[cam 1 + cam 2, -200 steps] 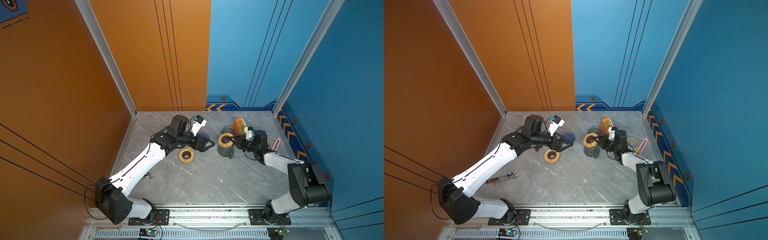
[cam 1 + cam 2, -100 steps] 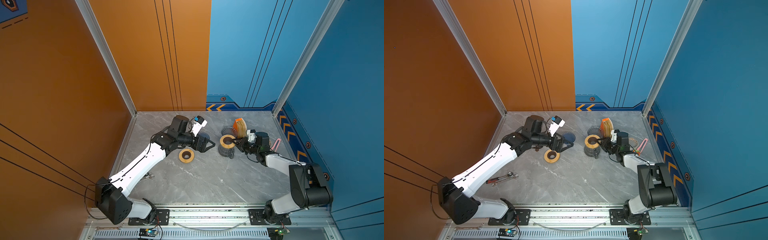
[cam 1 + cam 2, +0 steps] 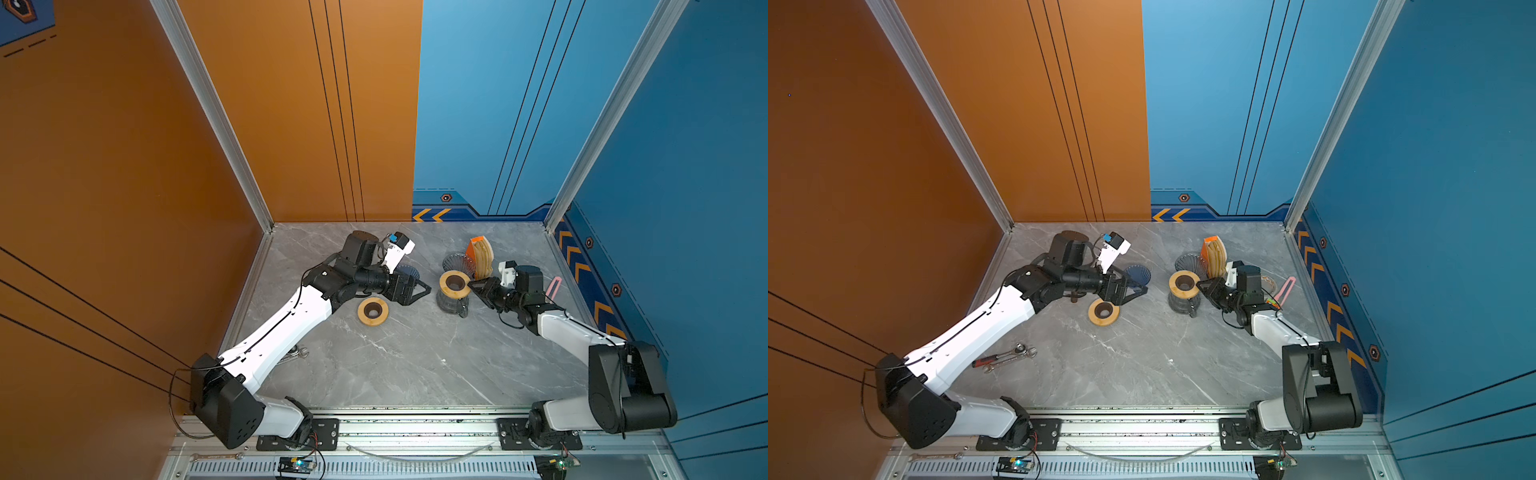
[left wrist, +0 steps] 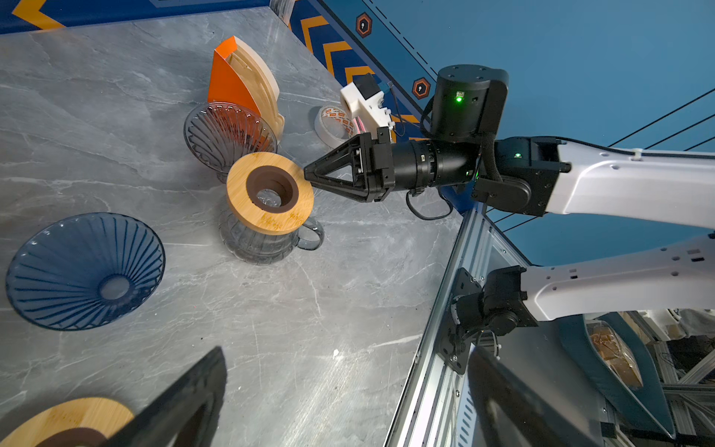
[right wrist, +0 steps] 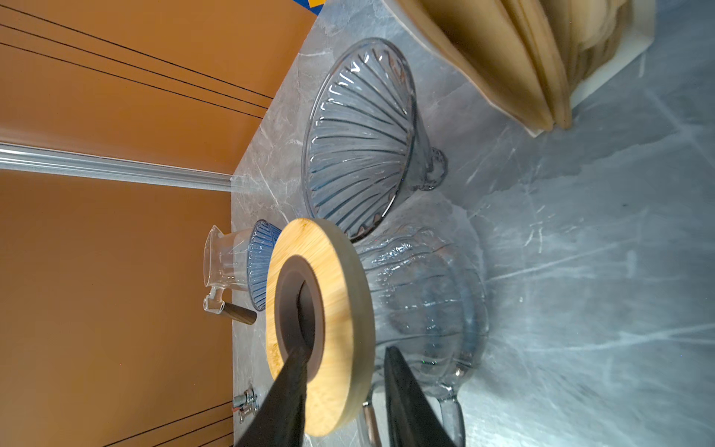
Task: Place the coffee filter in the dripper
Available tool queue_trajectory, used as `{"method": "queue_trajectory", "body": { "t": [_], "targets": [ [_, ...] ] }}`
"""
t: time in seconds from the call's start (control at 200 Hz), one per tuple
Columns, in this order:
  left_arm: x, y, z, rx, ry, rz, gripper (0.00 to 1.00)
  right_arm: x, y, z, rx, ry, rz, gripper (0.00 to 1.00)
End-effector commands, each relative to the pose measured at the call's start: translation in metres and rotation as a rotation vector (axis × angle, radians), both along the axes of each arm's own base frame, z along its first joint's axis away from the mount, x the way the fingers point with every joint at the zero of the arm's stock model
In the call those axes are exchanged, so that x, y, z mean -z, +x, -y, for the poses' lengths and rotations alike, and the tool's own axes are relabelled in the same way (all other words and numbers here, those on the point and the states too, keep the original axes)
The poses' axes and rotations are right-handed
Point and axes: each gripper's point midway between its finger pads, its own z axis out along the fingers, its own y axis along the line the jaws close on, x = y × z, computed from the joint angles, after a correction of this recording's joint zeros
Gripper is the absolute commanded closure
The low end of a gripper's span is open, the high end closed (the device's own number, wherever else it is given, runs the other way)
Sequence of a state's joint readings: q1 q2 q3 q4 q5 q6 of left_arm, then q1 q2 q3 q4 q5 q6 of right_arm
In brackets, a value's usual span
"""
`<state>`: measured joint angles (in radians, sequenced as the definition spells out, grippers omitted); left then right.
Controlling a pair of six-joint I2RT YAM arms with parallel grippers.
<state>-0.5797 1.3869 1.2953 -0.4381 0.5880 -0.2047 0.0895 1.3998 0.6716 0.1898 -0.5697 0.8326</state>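
Two grippers spread: left gripper (image 3: 419,293) wide, right gripper (image 4: 307,178) astride the wooden ring (image 3: 454,282). The coffee filters (image 3: 484,257), at its one o'clock, look flimsy; pinch a top edge.

The blurred stack of tan paper coffee filters (image 5: 503,58) was cut off at the edge, and the white left arm (image 3: 291,324) mostly hid the steel spanners (image 3: 300,353).
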Motion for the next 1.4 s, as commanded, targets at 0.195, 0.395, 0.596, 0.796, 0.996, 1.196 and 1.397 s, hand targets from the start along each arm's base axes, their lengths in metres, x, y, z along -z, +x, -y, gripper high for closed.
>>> {"method": "queue_trajectory", "body": {
  "t": [0.195,0.395,0.596,0.796,0.996,1.196,1.397],
  "targets": [
    [0.007,-0.003,0.001,0.013,0.023,0.005,0.02,-0.002,-0.042,0.005,-0.084,-0.337,0.042,0.57],
    [0.005,-0.001,-0.004,0.002,0.034,0.020,0.02,0.003,-0.073,0.000,-0.165,-0.563,0.087,0.56],
    [0.003,0.000,-0.006,-0.008,0.036,0.032,0.02,0.015,-0.077,0.000,-0.204,-0.699,0.089,0.58],
    [0.002,-0.002,-0.006,-0.002,0.036,0.036,0.02,0.025,-0.075,-0.009,-0.257,-0.763,0.090,0.61],
    [0.003,-0.004,-0.007,0.010,0.052,0.042,0.02,0.030,-0.072,-0.020,-0.294,-0.814,0.102,0.62],
    [0.007,-0.003,-0.014,-0.003,0.107,0.067,0.02,0.030,-0.062,-0.023,-0.289,-0.850,0.115,0.66],
    [0.005,-0.008,-0.023,0.009,0.164,0.103,0.02,0.032,-0.053,-0.028,-0.315,-0.873,0.120,0.69]
  ]
}}
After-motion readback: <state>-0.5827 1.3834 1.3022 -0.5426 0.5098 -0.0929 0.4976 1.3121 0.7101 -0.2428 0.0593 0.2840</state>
